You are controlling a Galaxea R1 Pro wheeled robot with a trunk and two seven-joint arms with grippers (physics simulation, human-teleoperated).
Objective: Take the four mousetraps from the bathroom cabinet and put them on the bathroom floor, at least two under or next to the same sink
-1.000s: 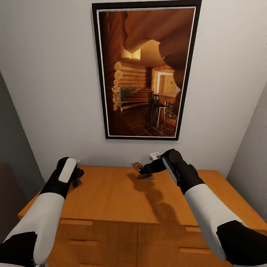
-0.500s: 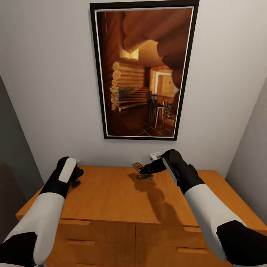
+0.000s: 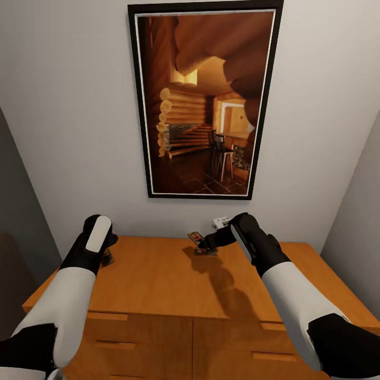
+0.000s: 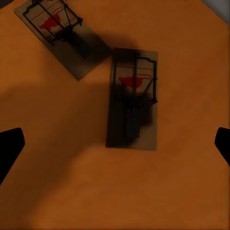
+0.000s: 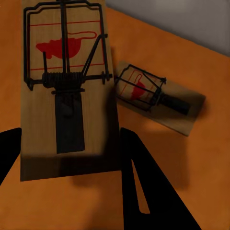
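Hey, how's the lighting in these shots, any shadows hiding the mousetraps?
Head view: evenly lit; the right arm throws a dark shadow across the cabinet top. Left wrist view: dim, a shadow covers the nearer mousetrap, its red mark still readable. Right wrist view: brighter; the near trap is sharp, shaded only at its lower end by the right pincer.

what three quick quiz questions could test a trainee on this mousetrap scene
1. True or false: the left gripper is shut on a mousetrap.
2. How many mousetraps lie in the left wrist view? A one, B two, C four.
3. Fill in: the mousetraps rest on the top of the ____.

Key
1. False: its fingers stand apart over the mousetrap below it.
2. B: that one and a second trap.
3. cabinet; the right gripper has a mousetrap between its fingers.
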